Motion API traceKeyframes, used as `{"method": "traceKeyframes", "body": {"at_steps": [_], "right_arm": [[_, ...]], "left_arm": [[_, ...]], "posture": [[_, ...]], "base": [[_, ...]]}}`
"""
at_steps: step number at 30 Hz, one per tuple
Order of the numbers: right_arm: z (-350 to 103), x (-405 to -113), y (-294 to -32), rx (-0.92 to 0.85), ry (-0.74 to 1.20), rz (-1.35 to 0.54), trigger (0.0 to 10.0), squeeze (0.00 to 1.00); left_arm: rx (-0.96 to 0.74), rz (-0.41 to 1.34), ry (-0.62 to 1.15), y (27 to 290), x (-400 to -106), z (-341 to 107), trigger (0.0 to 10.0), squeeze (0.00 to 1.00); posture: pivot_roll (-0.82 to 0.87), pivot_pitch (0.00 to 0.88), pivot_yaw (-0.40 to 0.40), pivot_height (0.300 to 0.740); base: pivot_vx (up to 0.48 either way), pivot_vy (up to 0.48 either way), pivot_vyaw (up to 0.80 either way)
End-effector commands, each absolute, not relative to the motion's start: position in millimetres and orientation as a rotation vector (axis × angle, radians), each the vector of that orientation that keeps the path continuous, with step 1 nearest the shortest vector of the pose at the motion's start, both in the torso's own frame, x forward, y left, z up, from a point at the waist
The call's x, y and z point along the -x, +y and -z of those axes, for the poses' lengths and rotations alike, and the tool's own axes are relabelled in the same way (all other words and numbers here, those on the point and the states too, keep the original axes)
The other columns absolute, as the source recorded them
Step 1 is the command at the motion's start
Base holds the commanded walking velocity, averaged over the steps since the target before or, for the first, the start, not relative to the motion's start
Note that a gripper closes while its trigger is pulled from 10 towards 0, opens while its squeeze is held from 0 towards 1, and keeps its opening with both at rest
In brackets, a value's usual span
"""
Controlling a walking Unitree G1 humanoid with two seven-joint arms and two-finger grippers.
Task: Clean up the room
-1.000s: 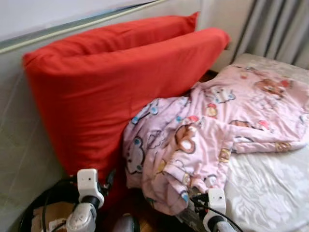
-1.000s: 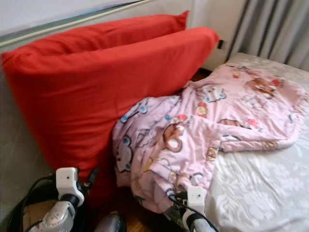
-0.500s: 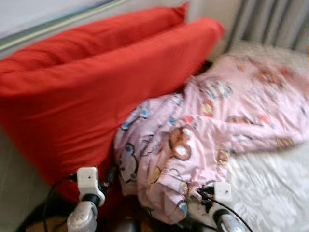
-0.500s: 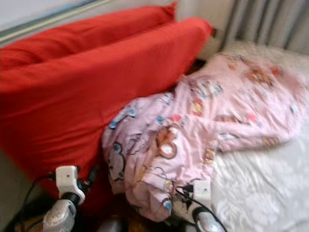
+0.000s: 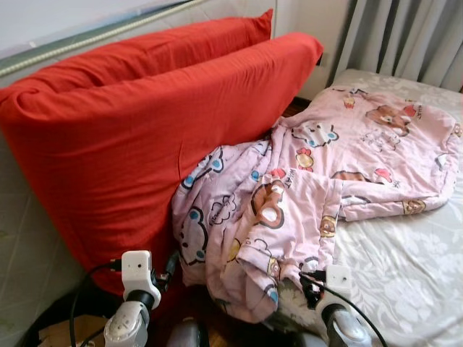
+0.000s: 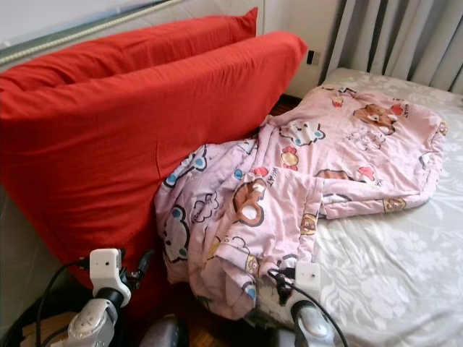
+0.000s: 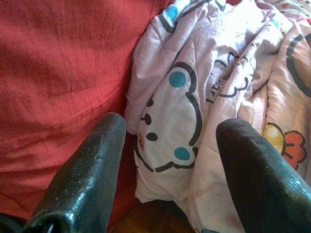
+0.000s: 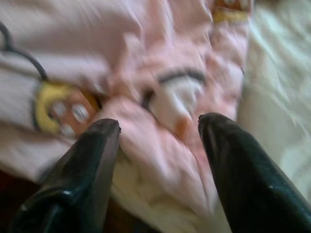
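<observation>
A pink cartoon-print blanket (image 5: pixel 304 188) lies crumpled across the bed and spills over its edge toward the floor. One big folded red cushion leans against the wall on the left, touching the blanket. My left gripper (image 7: pixel 170 141) is open, its fingers framing the blanket's hanging fold beside the red cushion. The right gripper (image 8: pixel 158 128) is open too, close over the blanket's lower folds near the white sheet. Both wrists, left (image 5: pixel 137 278) and right (image 5: pixel 334 285), sit low at the front.
The bed (image 5: pixel 412 267) has a white patterned sheet and fills the right side. Grey curtains (image 5: pixel 405 36) hang at the back right. A pale wall (image 5: pixel 29 246) runs along the left. Dark wood floor (image 7: pixel 150 221) shows under the blanket's edge.
The view has shifted and sharpened as I moved; the bed and cushion sit a bit further left. Both grippers stay open, nothing taken hold of.
</observation>
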State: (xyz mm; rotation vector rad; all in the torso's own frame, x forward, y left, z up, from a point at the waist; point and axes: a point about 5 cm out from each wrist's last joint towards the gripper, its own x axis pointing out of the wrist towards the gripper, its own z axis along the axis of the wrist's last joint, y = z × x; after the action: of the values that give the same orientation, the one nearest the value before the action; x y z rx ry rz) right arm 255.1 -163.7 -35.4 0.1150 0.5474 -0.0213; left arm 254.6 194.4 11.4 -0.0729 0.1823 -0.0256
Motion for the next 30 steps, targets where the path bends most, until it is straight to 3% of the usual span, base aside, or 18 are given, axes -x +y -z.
{"method": "traceKeyframes", "body": {"at_steps": [1, 8, 9, 10, 18, 30], "right_arm": [[28, -265, -161, -0.098, 0.523, 0.013, 10.0, 1.0], [15, -281, -157, -0.055, 0.487, -0.005, 10.0, 1.0], [14, -282, -157, -0.033, 0.483, -0.007, 10.0, 0.63], [10, -287, -157, 0.011, 0.467, -0.021, 10.0, 0.0], [0, -297, -166, 0.078, 0.447, 0.011, 10.0, 0.0], [11, -287, -165, 0.046, 0.507, 0.03, 10.0, 0.0]], "left_arm": [[0.073, 0.03, 0.168, 196, -260, -17, 10.0, 0.0], [0.115, 0.0, 0.094, 199, -273, -38, 10.0, 0.0], [0.122, -0.001, 0.088, 199, -275, -40, 10.0, 0.0], [0.133, -0.003, 0.074, 198, -277, -45, 10.0, 0.0], [0.169, -0.001, 0.04, 191, -274, -57, 10.0, 0.0], [0.174, 0.0, 0.049, 190, -268, -61, 10.0, 0.0]], "posture": [[0.08, 0.07, 0.032, 0.634], [0.09, 0.122, 0.035, 0.634], [0.09, 0.134, 0.034, 0.634], [0.09, 0.153, 0.032, 0.634], [0.1, 0.233, 0.019, 0.634], [0.11, 0.289, 0.021, 0.634]], "base": [[0.0, 0.0, 0.0], [0.0, 0.0, 0.0], [0.0, 0.0, 0.0], [0.0, 0.0, 0.0], [0.0, 0.0, 0.0], [0.0, 0.0, 0.0]]}}
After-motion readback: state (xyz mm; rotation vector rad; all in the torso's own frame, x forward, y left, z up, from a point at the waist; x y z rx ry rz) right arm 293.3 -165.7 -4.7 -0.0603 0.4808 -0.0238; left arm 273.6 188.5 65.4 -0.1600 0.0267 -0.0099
